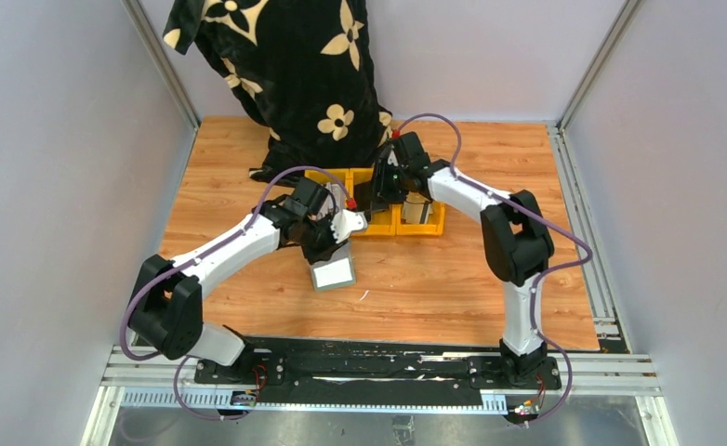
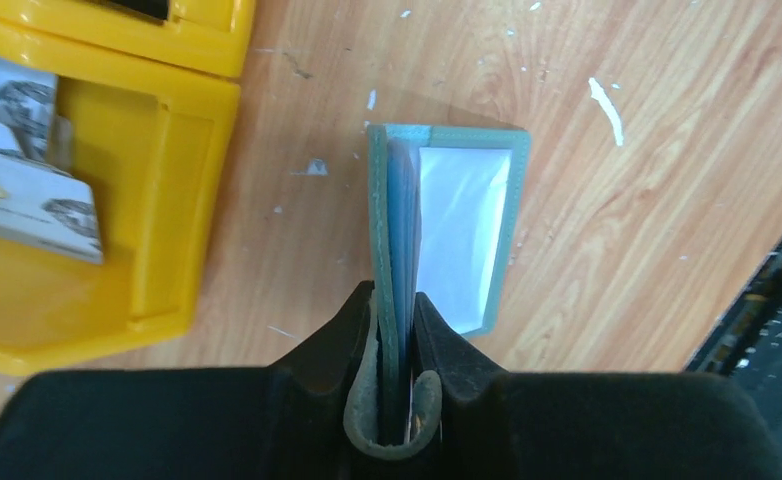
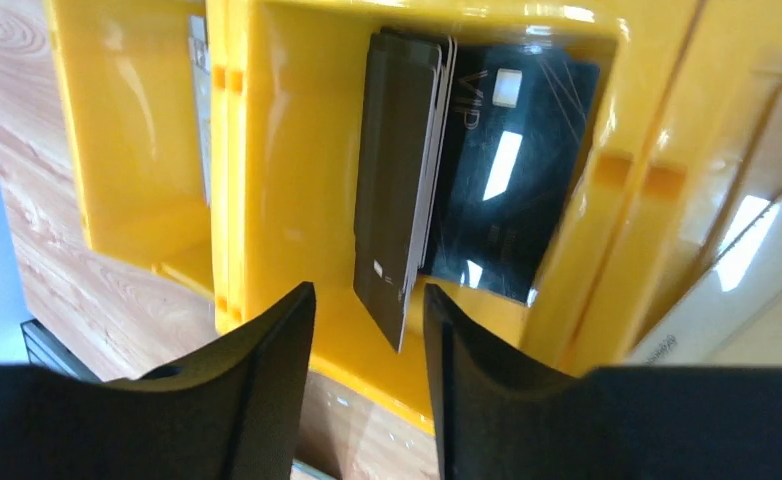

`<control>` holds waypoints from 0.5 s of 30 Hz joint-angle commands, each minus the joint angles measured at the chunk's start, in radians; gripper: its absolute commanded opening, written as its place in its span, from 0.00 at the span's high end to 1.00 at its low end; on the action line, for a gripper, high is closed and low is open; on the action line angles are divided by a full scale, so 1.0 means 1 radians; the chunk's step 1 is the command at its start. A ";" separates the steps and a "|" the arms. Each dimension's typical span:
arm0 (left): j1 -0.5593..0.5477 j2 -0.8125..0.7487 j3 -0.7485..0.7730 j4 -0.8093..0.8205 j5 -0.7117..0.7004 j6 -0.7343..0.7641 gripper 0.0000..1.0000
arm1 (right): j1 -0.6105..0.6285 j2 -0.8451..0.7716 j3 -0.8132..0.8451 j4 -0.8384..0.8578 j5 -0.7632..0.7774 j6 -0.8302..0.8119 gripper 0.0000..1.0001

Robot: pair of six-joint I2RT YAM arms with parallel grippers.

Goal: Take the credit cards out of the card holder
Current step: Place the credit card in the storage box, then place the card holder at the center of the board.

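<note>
Two arms reach over a wooden tabletop [image 1: 453,279]. The left pincer [image 2: 397,315] is clamped on the card holder [image 2: 467,220], one end pinched tight between its black fingers [image 2: 317,350]. The holder is sage green and part open, with its pale inside panel facing the right of the left wrist frame. It sticks out over bare wood; I cannot tell if it touches the tabletop. In the top view it sits at centre frame, just below the row of yellow bins [image 1: 429,226].

The right pincer [image 3: 367,295] hangs over the middle bin, upper centre of the top view, with its jaws apart and gripping nothing. The credit cards [image 3: 397,170] are inside that bin. A dark stack stands on edge, its lower corner between the fingertips with a gap on each side. A glossy black card lies flat just right of the stack. A black flowered cloth [image 1: 295,65] sits at top centre, behind the bins.
</note>
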 commanded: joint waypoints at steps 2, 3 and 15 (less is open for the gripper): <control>-0.059 -0.028 -0.026 0.109 -0.109 0.074 0.79 | 0.006 -0.196 -0.137 0.051 0.031 -0.011 0.46; -0.075 -0.031 -0.047 0.118 -0.117 0.072 0.79 | 0.005 -0.241 -0.166 0.049 0.032 -0.011 0.46; -0.275 -0.110 -0.283 0.179 -0.192 0.104 0.49 | -0.026 -0.899 -0.580 -0.081 0.176 -0.051 0.21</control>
